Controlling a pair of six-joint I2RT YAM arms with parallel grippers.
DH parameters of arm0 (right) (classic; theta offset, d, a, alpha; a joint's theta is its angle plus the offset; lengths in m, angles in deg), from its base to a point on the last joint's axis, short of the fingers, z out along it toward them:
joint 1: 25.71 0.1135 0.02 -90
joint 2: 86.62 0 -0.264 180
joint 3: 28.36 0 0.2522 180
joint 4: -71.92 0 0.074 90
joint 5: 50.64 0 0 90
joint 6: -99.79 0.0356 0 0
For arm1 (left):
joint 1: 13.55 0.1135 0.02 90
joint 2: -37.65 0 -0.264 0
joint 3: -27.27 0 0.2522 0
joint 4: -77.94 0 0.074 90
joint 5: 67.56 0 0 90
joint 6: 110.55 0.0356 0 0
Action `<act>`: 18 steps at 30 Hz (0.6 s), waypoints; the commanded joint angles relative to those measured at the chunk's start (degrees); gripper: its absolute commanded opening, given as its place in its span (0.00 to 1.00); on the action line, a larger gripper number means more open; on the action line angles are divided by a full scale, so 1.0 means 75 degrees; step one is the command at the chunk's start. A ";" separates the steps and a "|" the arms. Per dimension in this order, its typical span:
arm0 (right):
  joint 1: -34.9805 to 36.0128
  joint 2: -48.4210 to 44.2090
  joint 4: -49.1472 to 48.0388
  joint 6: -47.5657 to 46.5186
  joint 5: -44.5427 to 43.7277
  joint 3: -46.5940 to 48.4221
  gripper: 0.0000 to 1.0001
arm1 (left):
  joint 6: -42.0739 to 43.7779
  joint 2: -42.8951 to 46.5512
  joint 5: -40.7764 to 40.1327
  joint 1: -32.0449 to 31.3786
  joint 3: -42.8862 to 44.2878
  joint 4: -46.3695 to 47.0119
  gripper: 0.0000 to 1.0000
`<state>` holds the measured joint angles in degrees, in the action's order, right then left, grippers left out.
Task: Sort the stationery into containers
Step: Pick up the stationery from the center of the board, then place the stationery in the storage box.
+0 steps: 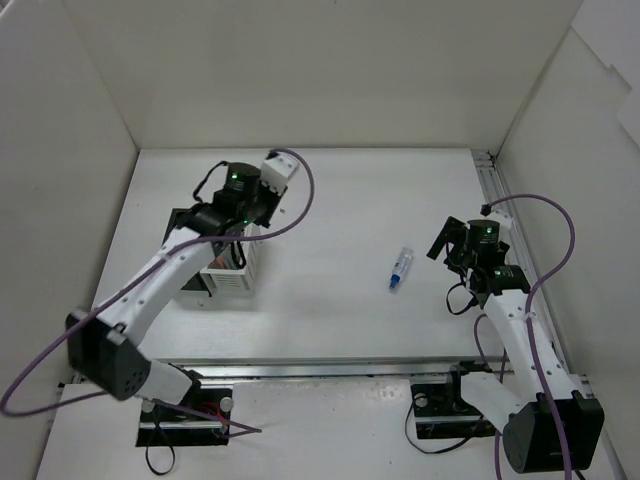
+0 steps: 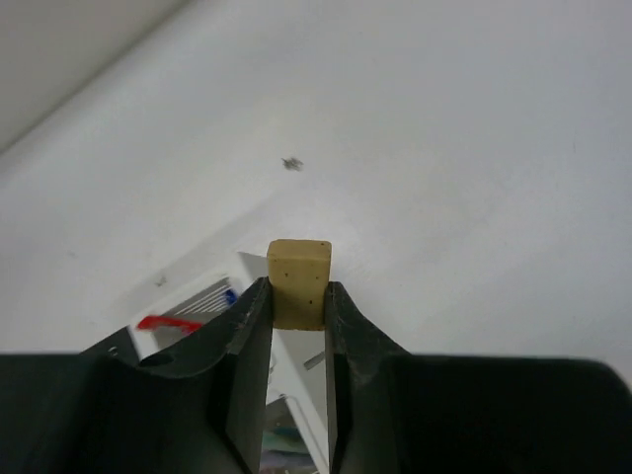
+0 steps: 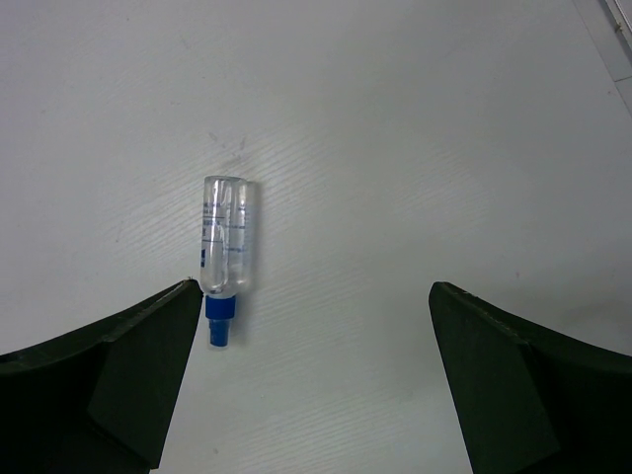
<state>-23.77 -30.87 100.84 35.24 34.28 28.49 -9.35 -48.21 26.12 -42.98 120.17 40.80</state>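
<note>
Left gripper (image 2: 297,290): pinched on a beige eraser (image 2: 299,259), pads flat against its two side faces, top half of the block standing proud above the fingertips. Block upright and square in the grip, no visible tilt.

Handling, judged: light, slightly rubbery, grippy rather than slick, not fragile. Side-face hold looks sound. Short block, so a shallow bite could let it pivot.

Below and behind the fingers, wrist view: white organiser (image 2: 188,304) with slatted side, a red pen (image 2: 168,322) and a blue tip inside. Which compartment lies under the eraser: cannot tell.

Left arm, top view: reached forward and bent at the elbow, wrist over the white organiser (image 1: 232,283), black organiser (image 1: 183,218) just beside it on the left.

Right gripper (image 3: 314,288): spread wide, nothing between the fingers. Hovers above the table (image 3: 444,148), the clear tube (image 3: 225,242) nearer its left finger than centred.

Tube lying flat, blue cap (image 3: 219,324) toward the camera. Judged: light, rigid, smooth, round, prone to roll or squirt out. Best taken across the middle of the barrel, not at the cap.

Right arm, top view: folded upright, wrist pointing toward the tube (image 1: 400,270), well apart from both organisers.
</note>
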 commanded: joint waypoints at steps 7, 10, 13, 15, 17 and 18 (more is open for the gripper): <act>0.0035 -0.0062 -0.0392 -0.0030 -0.0014 -0.0038 0.98 | -0.3883 0.2846 -0.3012 0.2172 -0.2356 0.0340 0.00; 0.0023 0.0008 -0.0392 -0.0019 -0.0014 -0.0027 0.98 | -0.4317 0.3116 -0.2893 0.2669 -0.2674 -0.0012 0.00; 0.0023 0.0125 -0.0404 -0.0030 -0.0014 -0.0003 0.98 | -0.4540 0.3304 -0.2918 0.2986 -0.3038 0.0023 0.00; 0.0023 0.0196 -0.0392 -0.0030 -0.0014 0.0008 0.98 | -0.4658 0.3351 -0.2765 0.3127 -0.3133 -0.0012 0.00; 0.0023 0.0255 -0.0404 -0.0030 -0.0014 0.0008 0.98 | -0.4751 0.3235 -0.2811 0.3209 -0.3215 -0.0128 0.00; 0.0035 0.0301 -0.0404 -0.0030 -0.0002 0.0020 0.98 | -0.4833 0.3187 -0.2835 0.3209 -0.3285 -0.0176 0.00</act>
<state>-23.77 -29.63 100.49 35.24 34.30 28.14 -42.02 -25.02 5.80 -19.58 94.64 38.29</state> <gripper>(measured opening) 0.979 0.185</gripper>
